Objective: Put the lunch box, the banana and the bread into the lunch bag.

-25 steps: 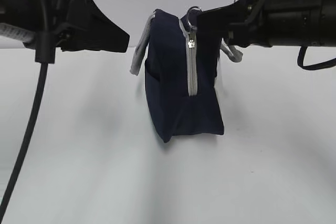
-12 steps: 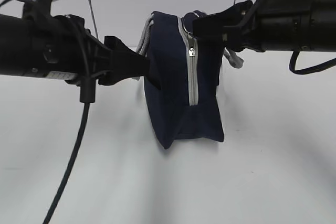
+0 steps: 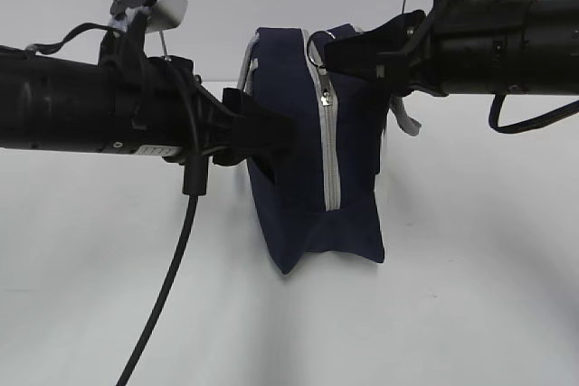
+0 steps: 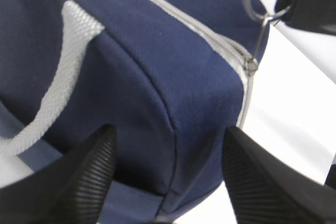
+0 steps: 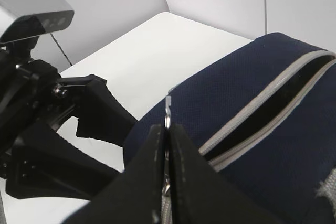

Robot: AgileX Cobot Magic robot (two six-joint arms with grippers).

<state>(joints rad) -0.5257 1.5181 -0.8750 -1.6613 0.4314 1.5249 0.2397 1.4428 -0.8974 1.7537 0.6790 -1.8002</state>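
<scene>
The navy lunch bag (image 3: 308,196) stands on the white table, its grey zipper (image 3: 327,142) running down the near end. My right gripper (image 3: 330,47) is shut on the zipper's ring pull (image 3: 314,45) at the bag's top. In the right wrist view the ring pull (image 5: 168,109) sticks out above the right gripper (image 5: 168,129), and the zipper (image 5: 268,114) gapes partly along the top. My left gripper (image 3: 276,137) is open against the bag's left side. Its jaws stand either side of the lunch bag (image 4: 157,51) in the left wrist view. The lunch box, banana and bread are out of view.
A black cable (image 3: 167,287) hangs from the left arm down to the table (image 3: 470,314). Grey handles (image 3: 246,70) droop on both sides of the bag. The left arm's camera housing (image 5: 31,17) shows in the right wrist view.
The left arm has swung right and down until its open jaws reach the bag's left side. The right gripper has shifted slightly left, still holding the ring pull.
</scene>
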